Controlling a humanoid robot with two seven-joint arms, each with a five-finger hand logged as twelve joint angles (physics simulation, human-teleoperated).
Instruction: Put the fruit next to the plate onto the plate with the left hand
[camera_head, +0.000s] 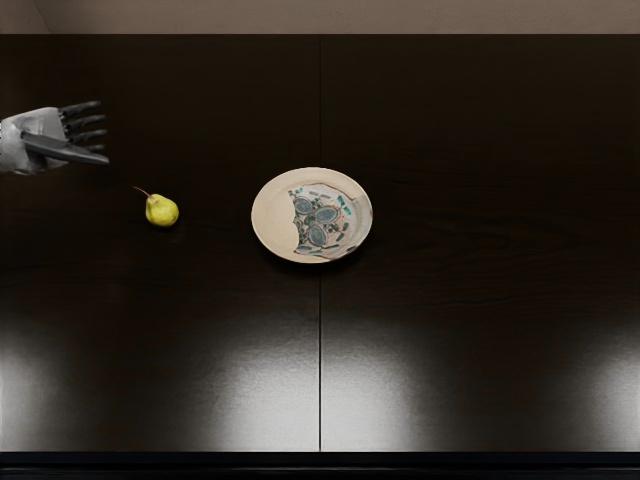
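- The left hand (50, 138) sits at the upper left edge of the frame, its fingers (82, 125) spread and holding nothing.
- The pear (160, 210) lies on the dark desk (480, 330), below and right of those fingers, stem pointing upper left.
- The plate (270, 215) is further right, apart from the pear.
- Only the left arm shows.

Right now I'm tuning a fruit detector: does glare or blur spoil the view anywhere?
Head view: pale glare patches across the table in its near part; the pear and plate sit beyond them, both sharp; the left hand, at the left edge, is sharp too.
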